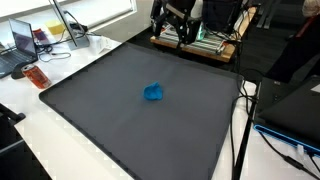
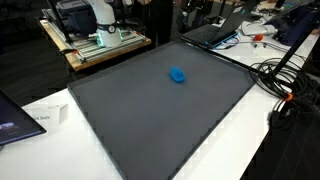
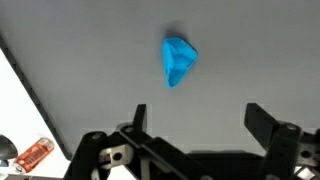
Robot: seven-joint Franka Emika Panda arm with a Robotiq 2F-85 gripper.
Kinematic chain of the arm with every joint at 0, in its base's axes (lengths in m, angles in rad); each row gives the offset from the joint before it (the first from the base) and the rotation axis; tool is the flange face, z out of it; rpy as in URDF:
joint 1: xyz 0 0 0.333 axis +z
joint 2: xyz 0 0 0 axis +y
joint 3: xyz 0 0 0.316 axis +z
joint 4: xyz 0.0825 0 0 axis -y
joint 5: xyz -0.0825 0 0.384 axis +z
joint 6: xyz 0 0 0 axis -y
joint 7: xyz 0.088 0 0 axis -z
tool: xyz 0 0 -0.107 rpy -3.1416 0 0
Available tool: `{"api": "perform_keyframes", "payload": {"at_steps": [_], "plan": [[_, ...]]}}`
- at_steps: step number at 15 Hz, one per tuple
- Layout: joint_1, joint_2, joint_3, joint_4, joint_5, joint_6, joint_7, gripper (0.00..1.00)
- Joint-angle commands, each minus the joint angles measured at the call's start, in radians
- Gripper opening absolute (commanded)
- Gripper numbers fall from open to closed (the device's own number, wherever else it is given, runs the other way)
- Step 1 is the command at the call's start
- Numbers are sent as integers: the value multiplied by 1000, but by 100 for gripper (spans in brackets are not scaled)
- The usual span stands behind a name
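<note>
Exterior views both show a large dark grey mat (image 1: pixel 120 110) covering most of a white table (image 1: pixel 40 140), the biggest thing in the scene. At the mat's far edge stands the robot base on a wooden platform (image 2: pixel 95 45), with laptops (image 1: pixel 22 40) and cables (image 2: pixel 290 95) around the table's margins. Far smaller, a crumpled blue object (image 1: pixel 154 93) lies alone near the middle of the mat, well apart from every edge; it shows again in an exterior view (image 2: pixel 177 75) as 1 small bright lump.

In the wrist view the gripper (image 3: pixel 195 125) comes in from the bottom, its 2 fingers spread wide with nothing between them. The blue object (image 3: pixel 178 61) sits ahead of the fingers, roughly centred between their lines, on bare mat. A small orange item (image 3: pixel 35 152) lies on the white table at the lower left corner of that view.

The step in hand looks like the approach: the arm is high and back, the jaws are ready, and no contact is made. The next move probably calls for travelling forward and down until the fingers straddle the blue object, keeping it centred, then closing gently, since it looks soft and light and could slide on the mat.
</note>
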Motion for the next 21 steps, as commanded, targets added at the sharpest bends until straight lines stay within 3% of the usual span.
{"api": "perform_keyframes", "payload": {"at_steps": [1,13,21], "plan": [[47,124,-10,165,-21,-118,5,100],[176,486,-103,576,-54,-328,-17,100],[181,689,-148,854,-14,-484,-90,100]]}}
